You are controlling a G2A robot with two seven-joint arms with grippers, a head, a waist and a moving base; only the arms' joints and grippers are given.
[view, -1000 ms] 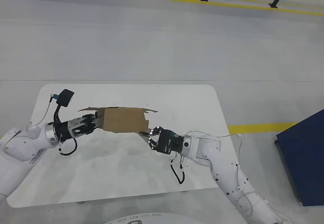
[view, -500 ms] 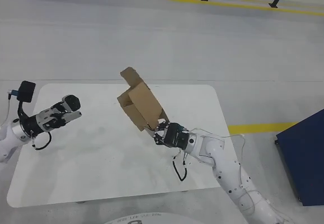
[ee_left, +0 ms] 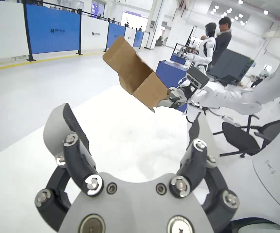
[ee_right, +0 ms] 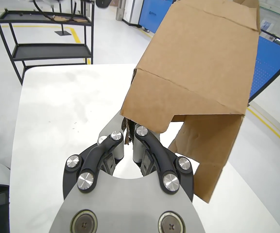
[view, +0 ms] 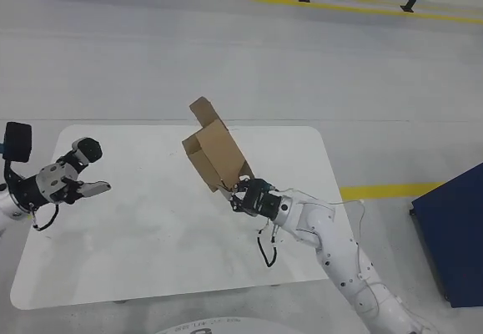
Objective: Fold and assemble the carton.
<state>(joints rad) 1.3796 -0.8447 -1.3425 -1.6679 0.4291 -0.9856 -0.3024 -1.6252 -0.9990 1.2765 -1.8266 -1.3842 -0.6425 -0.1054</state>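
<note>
Clearly the carton (view: 216, 154) is off the table (view: 158, 242), tilted in the air above the table's 1 o'clock area with its open mouth facing the 9 o'clock side. The right end effector (view: 239, 194) is clamped on one bottom flap at the carton's lowest corner, so all the weight hangs from that one thin tab. The left end effector (view: 95, 169) hovers at the table's 9 o'clock edge, well apart from the carton, with its fingers spread and nothing in them.

The carton looks like light corrugated board. Its panels look stiff, but it will likely hinge at every crease, and a flap may bend or tear if it is twisted. A second hold is probably best on a wall's edge close to a crease at the open end, not mid-panel, where the board would buckle.
</note>
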